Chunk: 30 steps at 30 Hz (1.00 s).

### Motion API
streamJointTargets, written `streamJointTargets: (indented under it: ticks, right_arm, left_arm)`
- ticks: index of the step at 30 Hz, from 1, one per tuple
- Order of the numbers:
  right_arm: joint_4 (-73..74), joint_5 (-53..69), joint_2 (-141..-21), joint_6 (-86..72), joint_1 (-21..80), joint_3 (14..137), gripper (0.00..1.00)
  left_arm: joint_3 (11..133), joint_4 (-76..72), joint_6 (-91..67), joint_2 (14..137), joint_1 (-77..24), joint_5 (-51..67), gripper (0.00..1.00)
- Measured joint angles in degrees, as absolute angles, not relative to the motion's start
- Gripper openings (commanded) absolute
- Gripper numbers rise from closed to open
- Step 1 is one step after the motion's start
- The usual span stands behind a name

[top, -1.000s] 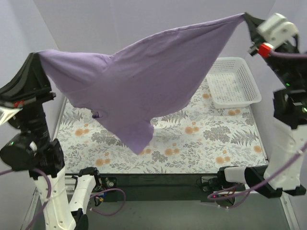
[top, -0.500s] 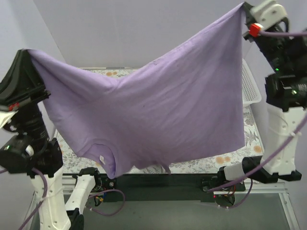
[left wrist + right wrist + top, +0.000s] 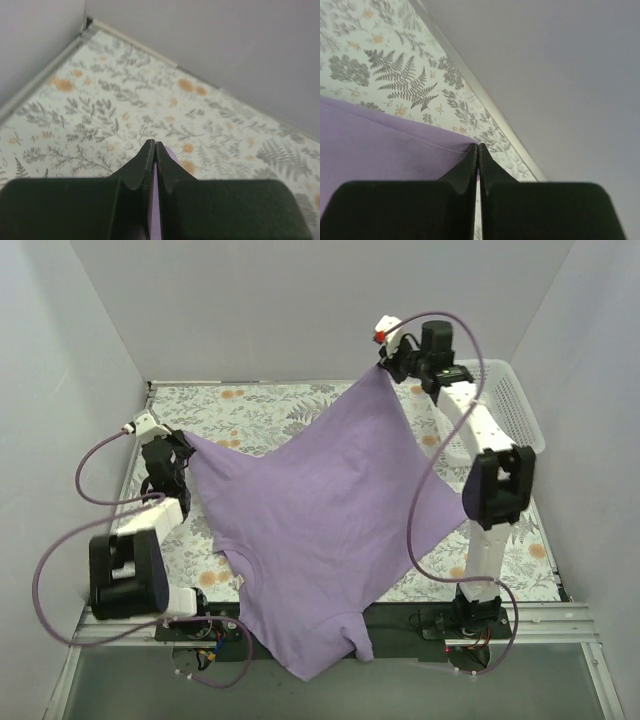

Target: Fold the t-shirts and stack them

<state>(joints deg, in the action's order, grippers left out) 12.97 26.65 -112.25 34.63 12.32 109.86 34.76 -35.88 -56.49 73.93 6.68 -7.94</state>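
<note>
A lavender-purple t-shirt [image 3: 320, 520] is stretched out between both arms over the floral table, a sleeve end trailing past the table's near edge. My left gripper [image 3: 183, 443] is shut on the shirt's left corner; the left wrist view shows a sliver of purple cloth [image 3: 154, 220] pinched between the black fingers [image 3: 141, 165]. My right gripper [image 3: 385, 366] is shut on the far right corner, near the back of the table. In the right wrist view the purple cloth [image 3: 385, 145] runs left from the closed fingertips [image 3: 469, 160].
A white lattice basket [image 3: 510, 400] stands at the back right, just behind the right arm. The floral table cover [image 3: 240, 410] shows at the back and along the left. Grey walls close in on three sides.
Both arms have swung down and forward from a high hold, so the shirt has gone from hanging in the air to lying stretched low over the table.
</note>
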Motion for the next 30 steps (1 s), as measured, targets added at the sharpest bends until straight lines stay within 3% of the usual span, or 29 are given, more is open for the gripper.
streamJointTargets:
  ticks: [5, 10, 19, 30]
  right_arm:
    - [4.75, 19.09, -131.00, 36.21, 16.03, 113.49, 0.01]
    - [0.25, 9.98, -140.11, 37.76, 18.39, 113.67, 0.01]
    - [-9.21, 2.66, -139.68, 39.18, 17.63, 115.04, 0.01]
    - [-10.74, 6.90, -132.99, 38.09, 14.66, 109.65, 0.01]
  left_arm:
    - [41.50, -38.13, -59.42, 94.96, 9.17, -6.42, 0.00]
    - [51.05, -37.06, -60.95, 103.26, 10.46, -4.89, 0.00]
    - [61.32, -36.23, -61.43, 105.45, 11.14, 0.40, 0.00]
    - [54.65, -35.22, -62.24, 97.25, 11.14, 12.10, 0.00]
